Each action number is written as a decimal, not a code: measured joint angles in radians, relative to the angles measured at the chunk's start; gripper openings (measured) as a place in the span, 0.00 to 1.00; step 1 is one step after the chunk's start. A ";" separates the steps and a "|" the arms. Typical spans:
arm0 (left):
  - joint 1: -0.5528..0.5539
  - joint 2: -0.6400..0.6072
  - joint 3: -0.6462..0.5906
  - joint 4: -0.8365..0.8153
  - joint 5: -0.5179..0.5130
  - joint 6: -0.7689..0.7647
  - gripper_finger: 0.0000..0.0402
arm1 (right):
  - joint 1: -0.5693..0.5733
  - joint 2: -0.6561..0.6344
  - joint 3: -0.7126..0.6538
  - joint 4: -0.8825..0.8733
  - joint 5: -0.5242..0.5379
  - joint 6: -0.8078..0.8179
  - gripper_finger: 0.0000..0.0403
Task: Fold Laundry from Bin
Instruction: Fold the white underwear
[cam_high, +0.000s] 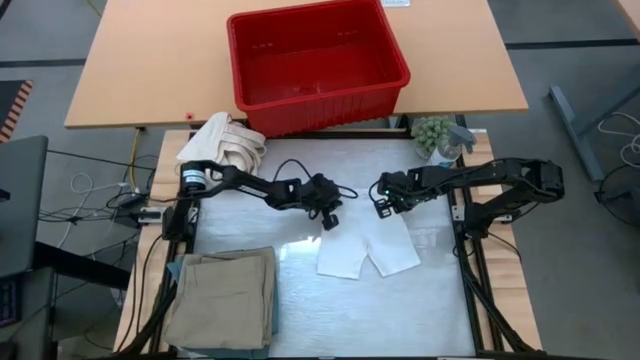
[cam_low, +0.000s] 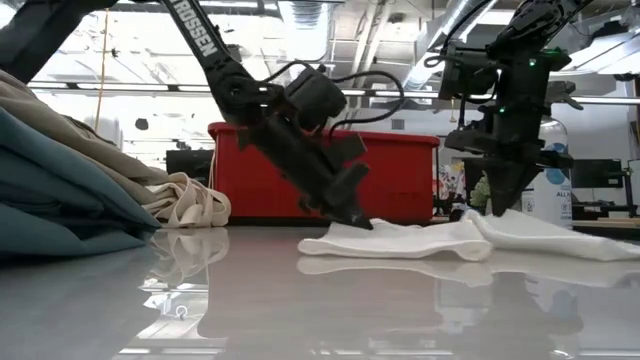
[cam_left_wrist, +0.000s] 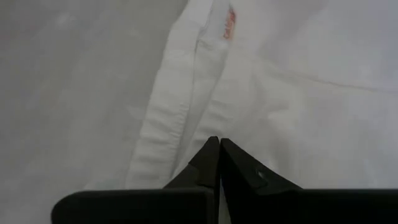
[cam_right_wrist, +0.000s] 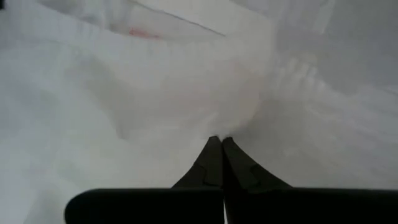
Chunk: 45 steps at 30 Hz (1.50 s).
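A small white cloth (cam_high: 365, 252), shaped like a pair of shorts, lies flat at the middle of the table with its waistband toward the far edge. My left gripper (cam_high: 329, 222) is shut at the waistband's left end and my right gripper (cam_high: 383, 208) is shut at its right end. In the low view the cloth (cam_low: 420, 238) rises a little where the right gripper (cam_low: 497, 208) has it. The red bin (cam_high: 320, 105) stands on the wooden table beyond. Folded khaki trousers (cam_high: 225, 295) rest on a teal garment (cam_high: 175, 270) at the near left. My left gripper (cam_left_wrist: 219, 142) has its shut fingertips on the cloth just inside the waistband (cam_left_wrist: 186, 124), near that band's left end. It slants down from the table's left. The cloth around the tips lies flat on the table; how many layers are caught cannot be told. My right gripper (cam_right_wrist: 219, 140) pinches the cloth at its fingertips, where the fabric puckers (cam_right_wrist: 233, 118). The fingers point steeply down. In the low view that end of the cloth (cam_low: 482, 225) is drawn up in a small fold while the remainder lies on the table.
A cream canvas bundle (cam_high: 225, 145) lies at the far left corner. A small plant and a bottle (cam_high: 440, 138) stand at the far right corner. The bin's front wall (cam_low: 250, 170) stands behind the grippers. The near right of the table is bare.
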 joint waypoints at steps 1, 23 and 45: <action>0.000 0.016 0.001 0.004 0.025 -0.013 0.00 | 0.000 0.000 0.000 0.000 -0.008 -0.004 0.03; -0.004 0.055 0.046 0.011 0.067 -0.124 0.00 | 0.034 0.001 0.256 0.010 0.020 0.019 0.03; -0.001 0.056 0.045 0.039 0.052 -0.141 0.00 | 0.184 0.176 0.256 0.321 0.020 0.073 0.03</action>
